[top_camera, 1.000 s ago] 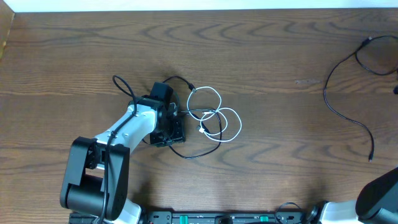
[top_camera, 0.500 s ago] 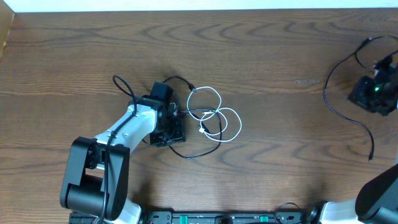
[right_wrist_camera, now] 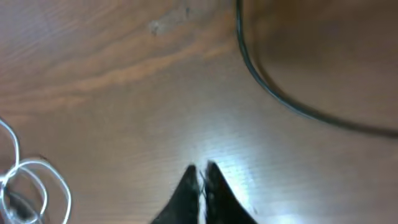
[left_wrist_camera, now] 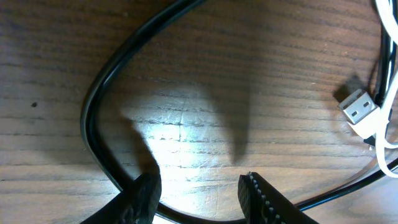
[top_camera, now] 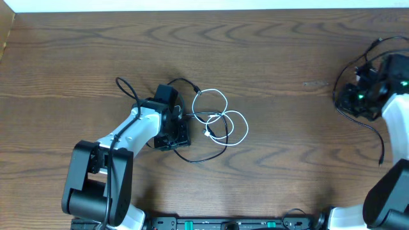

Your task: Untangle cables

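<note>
**Loosely knotted cords left of centre, a lone cord at the right edge**

Seen from overhead, a white cable [top_camera: 220, 120] lies in two overlapping loops on the wooden surface [top_camera: 275, 51], a little toward 9 o'clock from centre. A black cable [top_camera: 192, 160] threads through those loops and curls away toward 6 and 10 o'clock. The left arm [top_camera: 137, 131] reaches in from 7 o'clock. Its left jaws stand apart over bare wood at the tangle's 9 o'clock side, and the black cable [left_wrist_camera: 90, 118] curves past one finger without being pinched. A white USB plug [left_wrist_camera: 356, 109] lies toward 3 o'clock in the left wrist view.

At the surface's 3 o'clock edge a separate black cable [top_camera: 367, 128] lies stretched out, well apart from the tangle. The right arm [top_camera: 396, 108] hovers over it. The right jaws are pressed together, and nothing shows between them.

These cords look light, thin and limp, so they would likely drag rather than lift cleanly, and a loop could tighten if pulled hard. A sensible hold seems to be the black cord just beside a crossing, or the stiffer plug end.
</note>
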